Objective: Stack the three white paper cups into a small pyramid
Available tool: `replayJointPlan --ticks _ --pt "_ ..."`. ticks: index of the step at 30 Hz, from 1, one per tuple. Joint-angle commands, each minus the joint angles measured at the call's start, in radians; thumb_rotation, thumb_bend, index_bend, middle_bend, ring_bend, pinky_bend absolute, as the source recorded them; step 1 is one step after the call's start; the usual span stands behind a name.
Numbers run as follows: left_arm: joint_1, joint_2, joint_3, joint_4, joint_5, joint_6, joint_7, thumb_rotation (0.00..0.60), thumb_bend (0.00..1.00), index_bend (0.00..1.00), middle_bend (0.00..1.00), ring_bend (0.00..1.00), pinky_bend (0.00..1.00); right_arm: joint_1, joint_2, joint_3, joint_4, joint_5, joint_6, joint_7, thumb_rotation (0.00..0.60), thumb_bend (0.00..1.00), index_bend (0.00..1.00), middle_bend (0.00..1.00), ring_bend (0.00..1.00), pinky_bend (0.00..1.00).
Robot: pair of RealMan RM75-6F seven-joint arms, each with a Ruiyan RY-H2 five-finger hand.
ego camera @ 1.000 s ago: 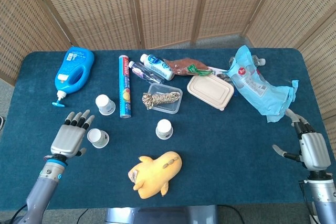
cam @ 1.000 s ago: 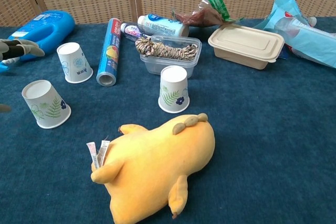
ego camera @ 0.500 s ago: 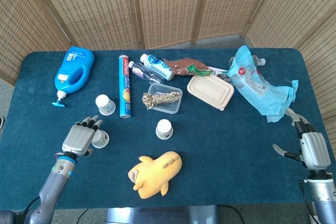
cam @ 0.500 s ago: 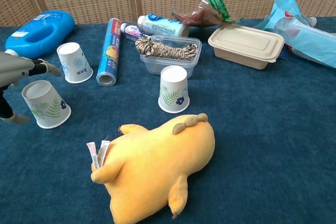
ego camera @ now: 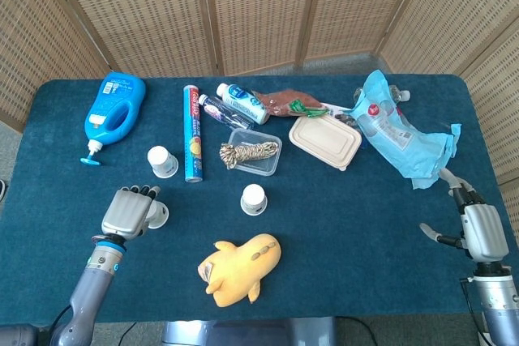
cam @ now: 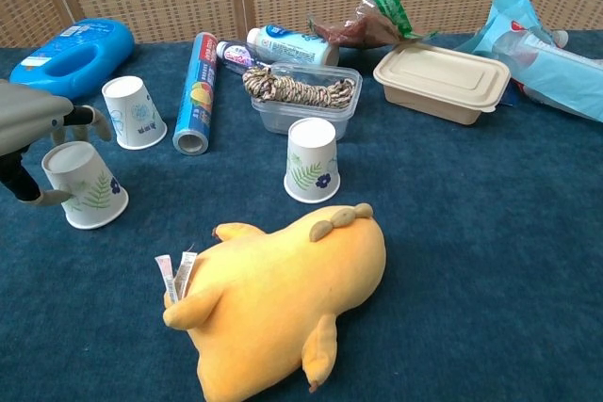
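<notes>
1. Curling over the nearest paper cup (cam: 83, 185), the left hand (ego camera: 127, 211) sits at the table's left front; in the chest view its fingers (cam: 87, 120) arch above the cup's upturned base and the thumb lies against the cup's near side, though a firm grip cannot be told.
2. Behind that hand, a blue detergent bottle (ego camera: 114, 106) lies flat near the far left corner of the blue table (ego camera: 349, 216).
3. A second paper cup (ego camera: 162, 160) stands upside down just behind the hand, beside a long blue tube (ego camera: 192, 132) lying lengthwise.
4. Right of the tube, two small bottles (ego camera: 230, 104) lie by a clear tub holding coiled rope (ego camera: 251, 151).
5. The third paper cup (ego camera: 254, 198), also upside down, stands in front of the tub, well apart from the other two.
6. A yellow plush toy (ego camera: 240, 266) lies at the front edge, near that cup.
7. Further right sit a brown snack bag (ego camera: 284, 103), a beige lidded box (ego camera: 325, 141) and a pale blue plastic package (ego camera: 397, 131).
8. At the far right edge, the right hand (ego camera: 480, 229) hangs with fingers loosely apart, holding nothing.
</notes>
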Motion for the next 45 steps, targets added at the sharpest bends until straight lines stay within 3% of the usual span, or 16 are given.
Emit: replayJointPlan --ticks 1,10,18,22,45 --pt "-0.003 -0.011 0.001 0.006 0.001 0.011 0.011 0.6 0.35 0.26 0.39 0.38 0.52 0.0 -0.001 0.001 0.002 0.0 -0.001 0.001 0.6 0.04 0.0 0.2 0.17 0.34" --pt "-0.003 -0.008 -0.009 -0.01 0.008 0.018 -0.031 0.6 0.35 0.3 0.42 0.41 0.54 -0.001 -0.003 0.004 0.006 0.001 -0.005 0.009 0.6 0.03 0.0 0.2 0.17 0.34" --pt "-0.005 -0.025 -0.012 -0.01 0.175 0.023 -0.161 0.6 0.34 0.3 0.42 0.41 0.54 0.0 -0.006 0.001 0.003 -0.005 -0.011 0.005 0.6 0.04 0.0 0.2 0.17 0.34" --pt "-0.013 -0.069 -0.017 0.012 0.225 0.033 -0.164 0.6 0.33 0.3 0.42 0.4 0.55 0.0 -0.006 0.001 0.005 -0.004 -0.014 0.004 0.6 0.04 0.0 0.2 0.17 0.34" --pt "-0.145 -0.295 -0.156 0.112 -0.002 -0.002 0.032 0.6 0.33 0.29 0.38 0.4 0.56 -0.01 0.004 0.023 0.013 0.016 -0.001 0.036 0.6 0.04 0.0 0.2 0.15 0.34"
